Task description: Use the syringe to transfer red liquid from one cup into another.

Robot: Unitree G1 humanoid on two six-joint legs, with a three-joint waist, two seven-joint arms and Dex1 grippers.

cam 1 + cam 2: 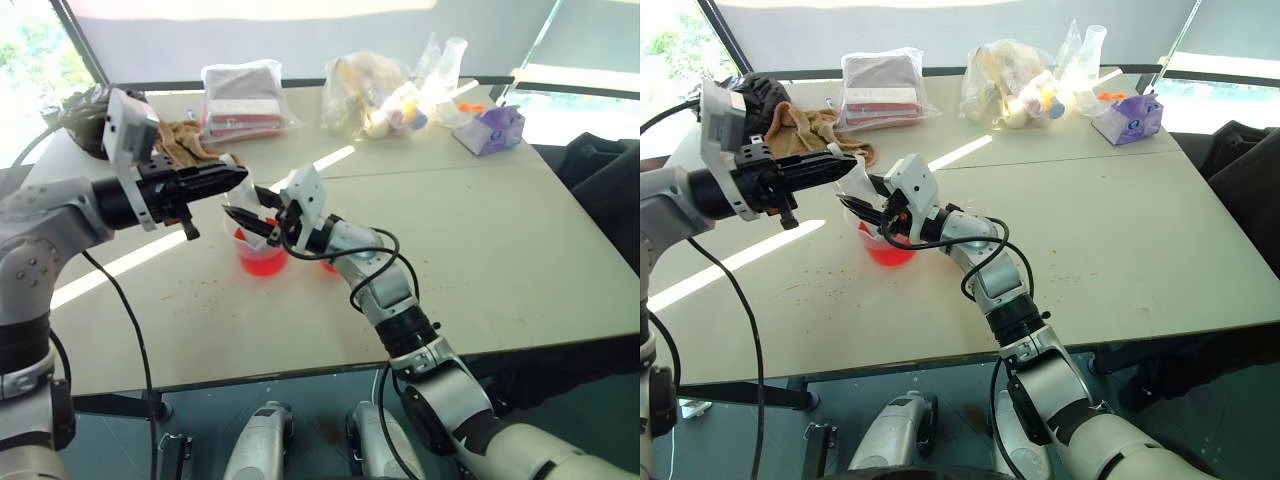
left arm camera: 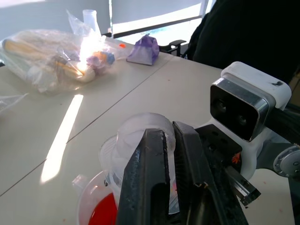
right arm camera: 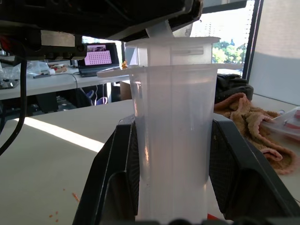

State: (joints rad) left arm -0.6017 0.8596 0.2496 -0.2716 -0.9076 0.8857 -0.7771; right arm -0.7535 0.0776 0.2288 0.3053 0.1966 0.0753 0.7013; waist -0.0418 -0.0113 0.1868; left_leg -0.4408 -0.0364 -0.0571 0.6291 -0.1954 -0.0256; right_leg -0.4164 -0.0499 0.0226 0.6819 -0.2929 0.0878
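The right claw (image 3: 171,187) clamps the syringe (image 3: 173,140) barrel upright above the beaker (image 1: 262,255) of red liquid (image 1: 263,262). The left claw (image 2: 171,154) is pinched narrow at its plunger (image 3: 161,30). The pale tabletop (image 1: 480,250) carries bags (image 1: 375,90) at its far edge.

Daylit scene, strong glare

Daylight is admitted through blown-out windows (image 1: 25,60); a bright streak is cast on the table (image 1: 480,250) beyond the fingers (image 2: 145,187), which are blurred up close, as is the backlit syringe (image 3: 173,140).
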